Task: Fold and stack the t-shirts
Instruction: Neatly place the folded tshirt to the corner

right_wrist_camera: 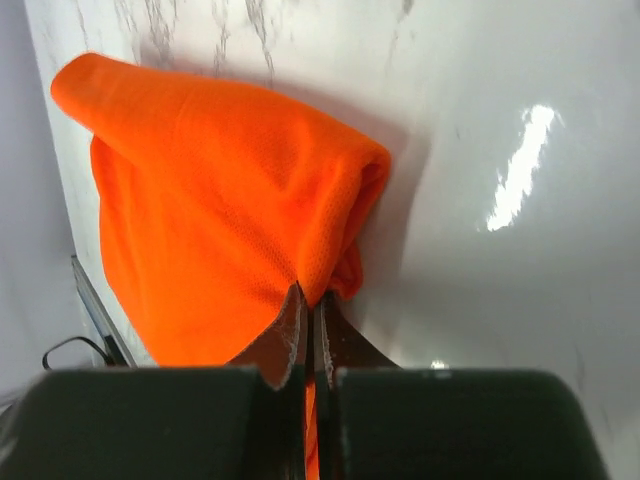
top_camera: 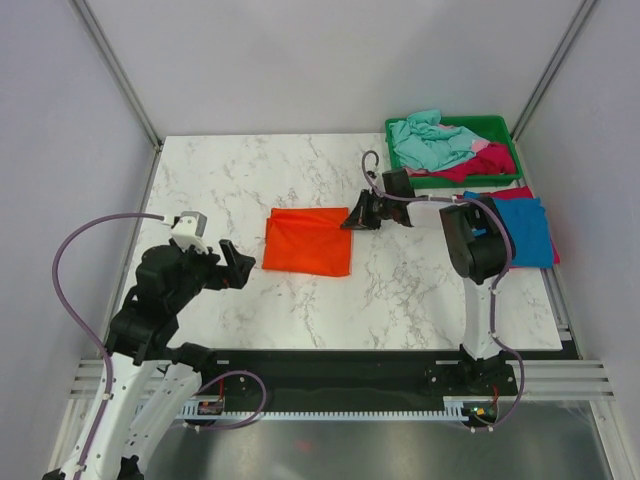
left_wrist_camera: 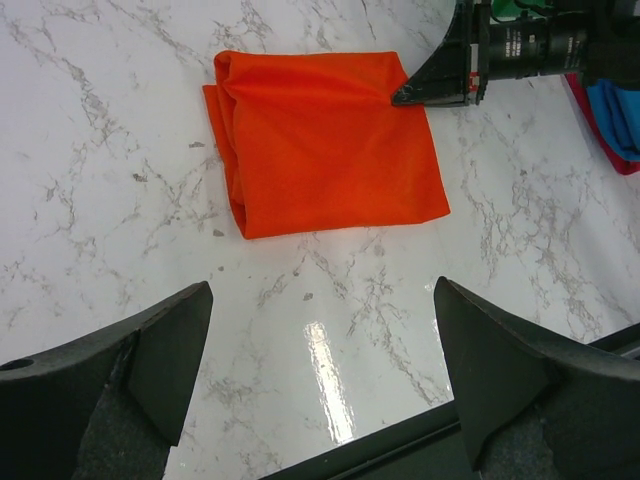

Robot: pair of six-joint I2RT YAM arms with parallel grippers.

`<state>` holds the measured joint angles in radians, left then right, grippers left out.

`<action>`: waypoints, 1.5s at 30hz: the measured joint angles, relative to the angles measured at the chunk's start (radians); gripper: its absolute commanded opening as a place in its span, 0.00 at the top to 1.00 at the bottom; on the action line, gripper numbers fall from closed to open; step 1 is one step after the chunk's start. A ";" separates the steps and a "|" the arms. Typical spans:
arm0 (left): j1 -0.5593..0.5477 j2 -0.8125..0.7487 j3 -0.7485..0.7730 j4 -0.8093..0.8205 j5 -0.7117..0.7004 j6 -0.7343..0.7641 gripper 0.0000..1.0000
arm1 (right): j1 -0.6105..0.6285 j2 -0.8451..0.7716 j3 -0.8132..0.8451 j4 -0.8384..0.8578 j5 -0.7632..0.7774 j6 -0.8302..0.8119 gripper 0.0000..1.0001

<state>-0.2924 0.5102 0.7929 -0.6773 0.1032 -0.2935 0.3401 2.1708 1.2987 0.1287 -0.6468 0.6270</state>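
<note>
Top view: right arm reaches left over the table. The right gripper is pinched onto the 2 o'clock corner of the folded orange t-shirt, which lies mid-table. Left arm crouched at 8 o'clock, left gripper jaws wide apart.
Left wrist: shirt at 12 o'clock, apart from its fingers.
Right wrist: fingers together on a lifted orange fold.

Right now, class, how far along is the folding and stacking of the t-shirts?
Done: a blue t-shirt lies flat on a pink t-shirt beside the green tray. In hand: the orange t-shirt is a folded rectangle, the right gripper shut on its corner; the left gripper hangs open. Left: a teal t-shirt and a magenta t-shirt crumpled in the tray.
</note>
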 measured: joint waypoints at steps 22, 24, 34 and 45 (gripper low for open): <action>-0.004 -0.029 -0.024 0.029 0.004 0.000 0.00 | -0.125 -0.764 -0.070 -0.816 0.703 -0.524 1.00; -0.010 -0.029 -0.025 0.029 0.004 0.000 0.00 | -0.138 -0.772 -0.053 -0.863 0.747 -0.552 1.00; -0.037 -0.029 -0.029 0.029 0.003 0.000 0.00 | -0.256 -0.845 0.038 -0.943 0.849 -0.675 1.00; -0.046 -0.029 -0.031 0.029 0.003 0.000 0.00 | -0.301 -0.850 0.159 -1.001 0.863 -0.736 1.00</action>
<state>-0.3386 0.4812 0.7624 -0.6479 0.1066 -0.2932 0.0391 1.3205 1.4578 -0.8722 0.2161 -0.1089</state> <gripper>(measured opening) 0.993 0.013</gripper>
